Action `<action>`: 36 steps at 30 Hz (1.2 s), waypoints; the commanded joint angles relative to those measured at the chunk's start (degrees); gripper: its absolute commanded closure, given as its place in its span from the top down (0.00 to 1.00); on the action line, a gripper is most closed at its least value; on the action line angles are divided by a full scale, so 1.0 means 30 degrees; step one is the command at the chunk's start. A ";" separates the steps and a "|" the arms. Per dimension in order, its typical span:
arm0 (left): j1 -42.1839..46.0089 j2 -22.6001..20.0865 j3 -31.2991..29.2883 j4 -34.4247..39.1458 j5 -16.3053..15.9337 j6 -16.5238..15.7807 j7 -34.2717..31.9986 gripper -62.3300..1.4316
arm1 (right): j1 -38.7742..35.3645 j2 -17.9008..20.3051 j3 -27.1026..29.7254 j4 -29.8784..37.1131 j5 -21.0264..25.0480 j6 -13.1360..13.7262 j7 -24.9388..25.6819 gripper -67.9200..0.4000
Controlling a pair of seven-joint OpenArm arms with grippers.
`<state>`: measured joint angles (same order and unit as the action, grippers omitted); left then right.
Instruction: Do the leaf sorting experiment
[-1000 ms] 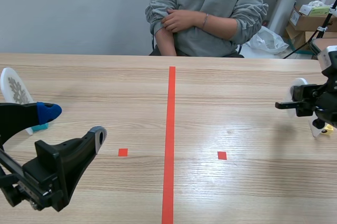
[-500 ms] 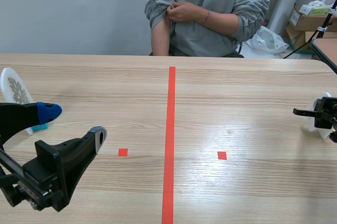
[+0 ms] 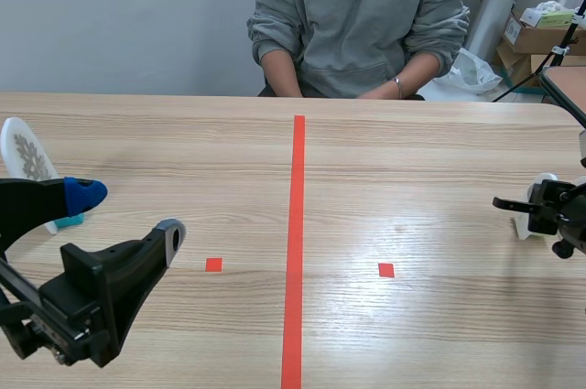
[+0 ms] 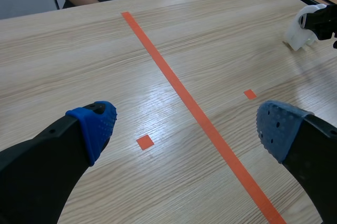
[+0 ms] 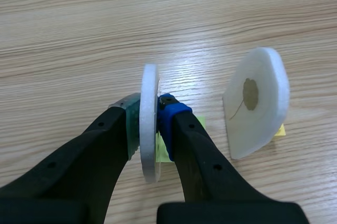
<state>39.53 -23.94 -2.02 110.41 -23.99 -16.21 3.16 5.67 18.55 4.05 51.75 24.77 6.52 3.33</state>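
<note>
White disc (image 5: 150, 84) pinched edge-on by right gripper (image 5: 149, 108), left gripper (image 4: 187, 125) spread wide

Three white discs (image 3: 20, 153) (image 5: 149, 129) (image 5: 258, 100), two showing a leaf, two claws (image 4: 187, 126) (image 5: 151, 116), one person (image 3: 357, 14).

Setting: a robotics laboratory or test room. Indicators: the left gripper (image 3: 129, 213) and right gripper (image 5: 149, 116) of a two-arm rig over a wood-grain tabletop (image 3: 439, 160) marked with an orange-red tape line (image 3: 295, 243); a plain grey wall (image 3: 119, 14); a person (image 3: 362, 14) seated opposite; cardboard boxes (image 3: 540, 37) and a plastic bag (image 3: 467, 69) stored in the far corner.
</note>
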 commanded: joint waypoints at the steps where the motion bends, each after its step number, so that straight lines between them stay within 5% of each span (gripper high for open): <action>1: 0.0146 0.0138 -0.0015 0.0401 -0.0073 -0.0015 -0.0270 0.91 | 0.0211 0.0233 0.0087 0.0124 0.0124 -0.0189 0.0255 0.05; 6: 0.0146 0.0138 -0.0015 0.0401 -0.0080 -0.0015 -0.0270 0.91 | -0.0131 0.0219 0.0087 0.0124 0.0117 -0.0321 0.0357 0.21; 13: 0.0138 0.0138 -0.0015 0.0401 -0.0080 -0.0015 -0.0335 0.91 | -0.0408 0.0226 0.0087 0.0124 0.0124 -0.0306 0.0736 0.28; 18: 0.0138 0.0138 -0.0015 0.0401 -0.0080 -0.0015 -0.0335 0.91 | -0.0408 0.0270 0.0087 0.0124 0.0124 0.0466 0.1392 0.63; 22: 0.0138 0.0131 -0.0015 0.0401 -0.0080 -0.0015 -0.0335 0.91 | -0.0415 0.0393 0.0095 0.0204 0.0109 0.1348 0.1530 0.79; 30: 0.0146 0.0131 -0.0015 0.0401 -0.0080 -0.0015 -0.0335 0.91 | -0.0619 0.0452 0.0095 0.0969 0.0109 0.1566 0.1290 0.81; 36: 0.0146 0.0138 -0.0015 0.0401 -0.0080 -0.0015 -0.0335 0.91 | -0.2113 0.0765 0.0182 0.3687 -0.0087 0.1705 0.1122 0.81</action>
<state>39.53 -23.94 -2.02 110.41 -23.99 -16.21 3.14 -0.43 19.11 4.08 60.75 24.60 11.64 5.93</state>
